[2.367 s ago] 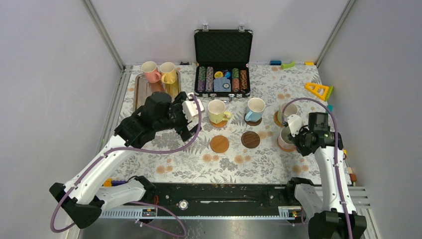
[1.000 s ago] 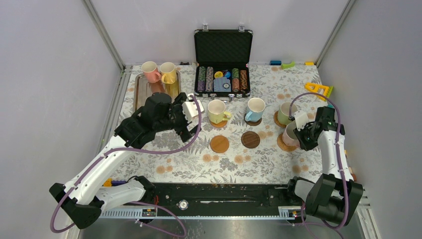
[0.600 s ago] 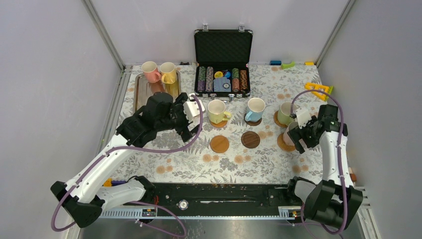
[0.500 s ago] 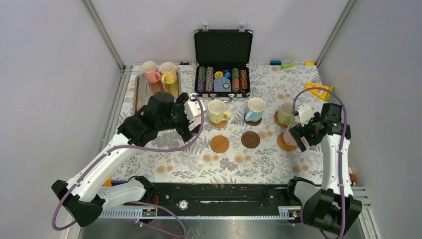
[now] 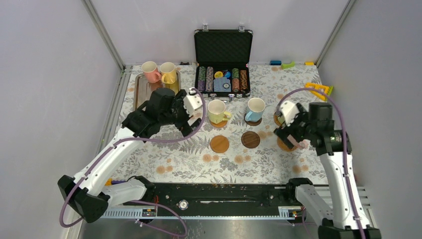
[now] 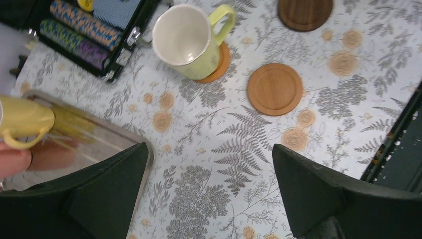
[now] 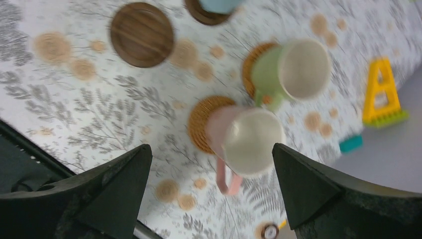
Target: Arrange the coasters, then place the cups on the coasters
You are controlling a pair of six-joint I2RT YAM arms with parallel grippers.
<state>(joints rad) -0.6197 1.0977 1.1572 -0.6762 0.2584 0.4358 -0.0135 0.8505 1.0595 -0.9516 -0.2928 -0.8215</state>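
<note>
- Coasters: six laid in two rows of three on the table (image 5: 199,164); arranging looks done.
- Far row, all filled: lime cup (image 6: 186,37), blue cup (image 5: 255,107), green cup (image 7: 293,69), each upright on its coaster.
- Near row, right: blush cup (image 7: 249,142) upright on a woven coaster (image 7: 200,124); whether it sits centred cannot be told.
- Near row, vacant: tan coaster (image 6: 274,88) and dark coaster (image 7: 142,35), side by side and apart.
- Cups outstanding: pink cup (image 5: 149,71) and yellow cup (image 5: 168,73), standing together at the far end of the tray (image 5: 139,92).
- Right gripper (image 7: 211,148): jaws wide, holding nothing, above the blush cup and clear of it.
- Left gripper (image 6: 210,149): jaws wide, empty, over the table between the tray and the tan coaster, with the yellow cup at the edge of its view.
- Tally: four of six cups placed, two remaining. The likely next item is a tray cup for the tan coaster, and the left arm is nearer.
</note>
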